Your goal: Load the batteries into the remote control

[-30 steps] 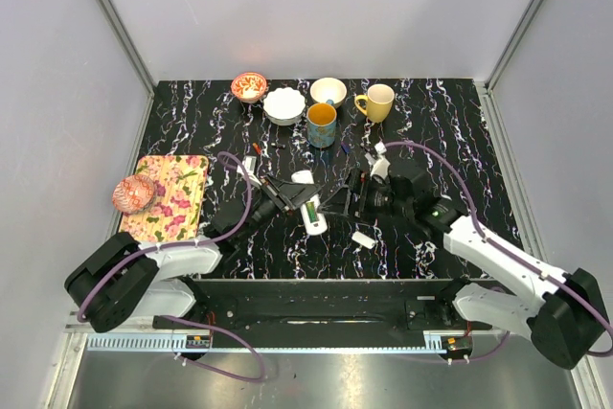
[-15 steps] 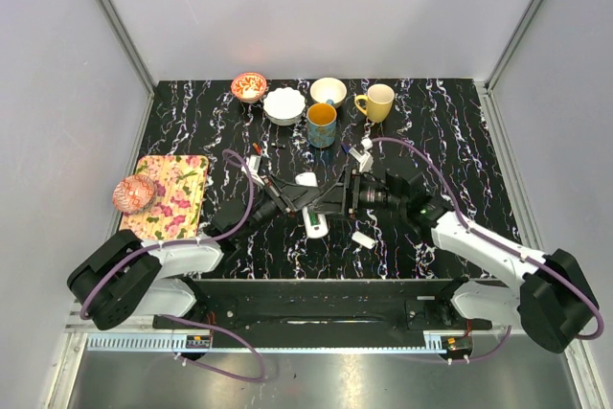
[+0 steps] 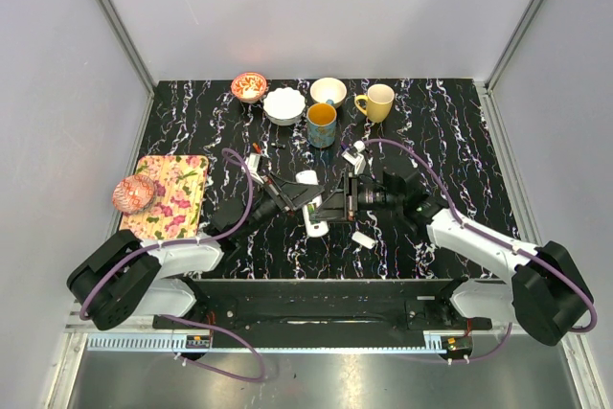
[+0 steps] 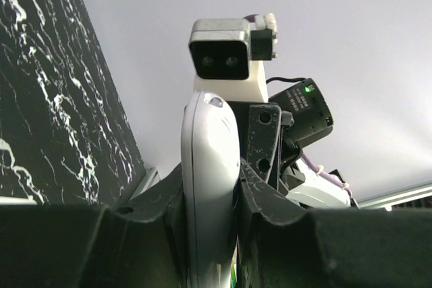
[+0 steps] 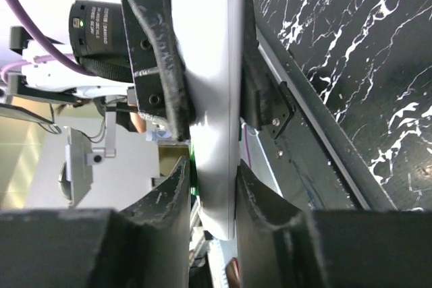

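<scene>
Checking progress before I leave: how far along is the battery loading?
Done: the left gripper holds the remote control. In hand: the right gripper clasps it too. Left: battery loading; the slot shows its green inside, with no battery in it.

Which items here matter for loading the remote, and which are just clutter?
Job: remote; left pincer and right pincer, both gripping it.
Clutter: red bowl, white bowl, cream bowl, blue mug, yellow mug, floral mat, pink ball, white chip (role unclear).
</scene>
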`<state>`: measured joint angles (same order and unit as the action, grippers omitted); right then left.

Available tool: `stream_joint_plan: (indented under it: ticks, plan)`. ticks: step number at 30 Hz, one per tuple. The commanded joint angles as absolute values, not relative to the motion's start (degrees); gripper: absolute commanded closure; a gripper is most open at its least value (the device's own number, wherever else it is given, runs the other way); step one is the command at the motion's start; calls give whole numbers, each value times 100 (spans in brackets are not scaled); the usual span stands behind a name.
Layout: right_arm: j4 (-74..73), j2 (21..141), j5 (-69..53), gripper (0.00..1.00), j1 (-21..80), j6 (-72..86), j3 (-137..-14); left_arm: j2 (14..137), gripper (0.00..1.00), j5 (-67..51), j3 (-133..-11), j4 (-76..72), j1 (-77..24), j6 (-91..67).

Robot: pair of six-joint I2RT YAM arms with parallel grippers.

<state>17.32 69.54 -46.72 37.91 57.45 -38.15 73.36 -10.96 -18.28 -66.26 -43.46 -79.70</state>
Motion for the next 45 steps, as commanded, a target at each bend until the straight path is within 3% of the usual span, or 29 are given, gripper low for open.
stream_joint_plan:
  ticks: [1,5,9,12,17,27,28,29,32,38,45]
  plan:
    - [2092,6996,-5088,78,3797,5722,-3823,7260,100,-1151,-2021,-7207,-4324,-7981]
    - [2074,7058,-5264,100,3797,5730,-3850,7251,95,-1309,-2021,-7216,-4324,-7919]
    - [1952,7110,-5431,100,3788,5661,-3920,7233,70,-1590,-2013,-7181,-4298,-7857]
    - [1706,7110,-5475,100,3788,5476,-4008,7198,62,-1748,-1952,-7172,-4245,-7866]
    - [1407,7093,-5660,100,3736,5327,-4122,7128,58,-2126,-1942,-7058,-4079,-7866]
    - [1134,7005,-5739,100,3656,5159,-4236,6987,67,-2645,-1925,-6794,-3990,-7734]
    - [1125,7014,-5765,100,3648,5159,-4236,6987,70,-2663,-1916,-6811,-3990,-7726]
    - [1125,7031,-5766,100,3647,5159,-4228,6987,81,-2680,-1899,-6838,-3990,-7726]
    - [1134,7075,-5792,100,3639,5168,-4236,7013,99,-2716,-1872,-6881,-3999,-7734]
    - [1143,7163,-5801,100,3639,5212,-4289,7128,100,-2786,-1846,-7049,-3999,-7813]
    - [678,7198,-5406,98,3604,5124,-4385,6873,100,-1918,-1503,-6962,-4192,-7849]
